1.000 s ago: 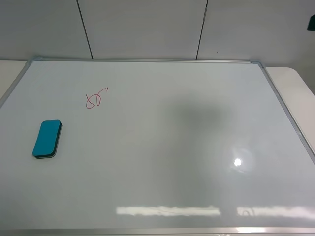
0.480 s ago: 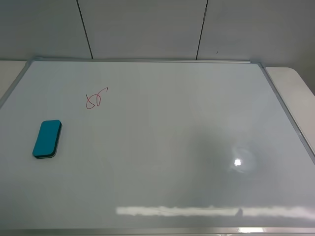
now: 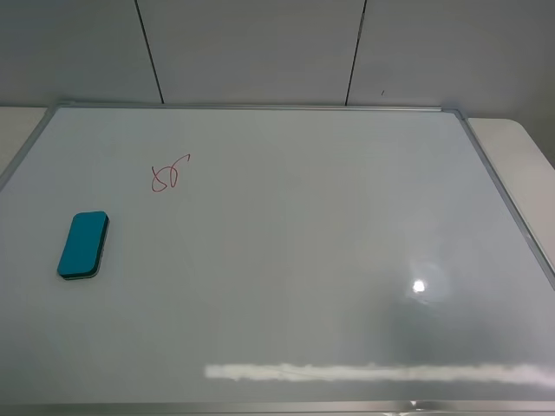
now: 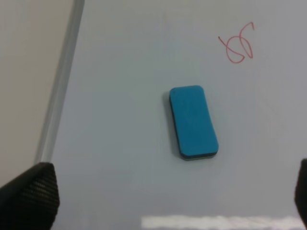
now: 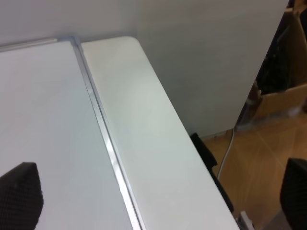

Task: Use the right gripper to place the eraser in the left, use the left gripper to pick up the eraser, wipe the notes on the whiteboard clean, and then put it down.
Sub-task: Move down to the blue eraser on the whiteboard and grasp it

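The teal-blue eraser [image 3: 83, 245] lies flat on the left side of the whiteboard [image 3: 303, 217], apart from the red notes [image 3: 169, 172] farther back. Neither gripper shows in the exterior high view. In the left wrist view the eraser [image 4: 193, 122] and notes [image 4: 237, 44] lie on the board beyond my left gripper [image 4: 165, 199], which is open and empty, with only its fingertips [image 4: 29, 196] showing. My right gripper [image 5: 156, 199] is open and empty above the board's right frame [image 5: 103, 129], far from the eraser.
The board lies on a pale table [image 3: 520, 147] whose bare strip [image 5: 144, 124] runs along the right frame. Beyond the table's right edge is floor with a cardboard box [image 5: 283, 100] and a cable [image 5: 229, 148]. A grey panelled wall [image 3: 260, 52] stands behind.
The dark shadow on the board's middle right slid toward the near right edge. A small dark teal shape at the exterior view's upper right edge is gone. The eraser and notes have not moved.
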`<act>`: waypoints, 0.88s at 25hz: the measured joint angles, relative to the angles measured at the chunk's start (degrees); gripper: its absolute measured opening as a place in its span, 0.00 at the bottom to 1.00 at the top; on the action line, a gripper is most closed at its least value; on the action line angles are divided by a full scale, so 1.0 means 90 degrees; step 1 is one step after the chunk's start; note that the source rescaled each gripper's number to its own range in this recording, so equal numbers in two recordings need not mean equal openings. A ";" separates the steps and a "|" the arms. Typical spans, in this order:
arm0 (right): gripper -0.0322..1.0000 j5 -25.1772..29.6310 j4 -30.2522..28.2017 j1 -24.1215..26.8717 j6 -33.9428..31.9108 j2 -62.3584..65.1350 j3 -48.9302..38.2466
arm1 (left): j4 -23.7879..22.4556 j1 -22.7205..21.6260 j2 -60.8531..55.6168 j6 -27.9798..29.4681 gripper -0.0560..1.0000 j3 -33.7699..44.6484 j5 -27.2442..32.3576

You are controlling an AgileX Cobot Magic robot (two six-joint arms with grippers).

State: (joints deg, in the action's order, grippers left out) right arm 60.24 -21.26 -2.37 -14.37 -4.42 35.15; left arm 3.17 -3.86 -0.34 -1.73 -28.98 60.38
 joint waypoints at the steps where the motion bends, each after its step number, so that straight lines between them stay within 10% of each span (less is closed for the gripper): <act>1: 1.00 0.0000 0.0057 0.0000 0.0094 0.0148 -0.0138 | 0.0000 0.0000 0.0000 0.0000 1.00 0.0000 0.0000; 14: 1.00 0.0044 0.1799 0.0058 0.1805 0.0504 -0.0713 | 0.0000 0.0000 0.0000 0.0000 1.00 0.0000 0.0000; 22: 1.00 0.0044 0.1766 0.0058 0.1733 0.0504 -0.0713 | 0.0000 0.0000 0.0000 0.0000 1.00 0.0000 0.0000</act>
State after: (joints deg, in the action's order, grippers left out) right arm 60.64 -5.36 -1.85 1.23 0.12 28.74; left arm 3.17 -3.86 -0.34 -1.73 -28.98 60.38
